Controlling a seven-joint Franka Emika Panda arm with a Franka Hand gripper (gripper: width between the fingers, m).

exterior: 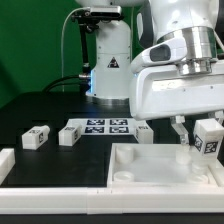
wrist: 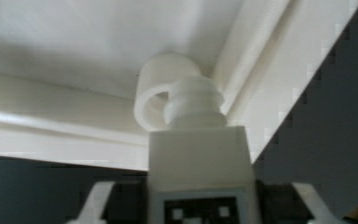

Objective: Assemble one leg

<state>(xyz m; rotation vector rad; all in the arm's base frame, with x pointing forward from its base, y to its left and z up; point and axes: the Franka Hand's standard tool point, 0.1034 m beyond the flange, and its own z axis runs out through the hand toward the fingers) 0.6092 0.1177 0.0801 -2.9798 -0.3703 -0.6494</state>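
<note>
Hidden / unclear:
- The hand (exterior: 203, 129) is mostly masked by the arm's white wrist housing. The exterior view's right edge cuts off its far side.
- Wrist view is soft. The tag on the leg (wrist: 197, 150) is cropped at the frame edge and unreadable.
- Can't tell whether the leg's round peg end touches the white panel (exterior: 150, 172) or sits just above it.
- A white part (exterior: 6, 163) beyond the panel's side toward the exterior view's left is cut by the frame, so its shape is unclear.
- The arm's base behind the panel is blurred.

Hand:
- It's pinching the leg. The fingers (wrist: 99, 203) flank the block on both sides, narrow spread, no visible gap.
- The leg hangs upright, peg end toward the panel, tag face toward the exterior camera.

Leg location:
- Over the panel's corner on the exterior view's right, by the near rim.
- In the wrist view the peg lines up against the panel's raised inner edge.

Other:
- The marker board (exterior: 100, 127) lies flat on the dark surface (exterior: 40, 110), just beyond the panel's far rim.
- Three loose tagged blocks (exterior: 36, 138) sit on the surface beside the board, apart from the panel.
</note>
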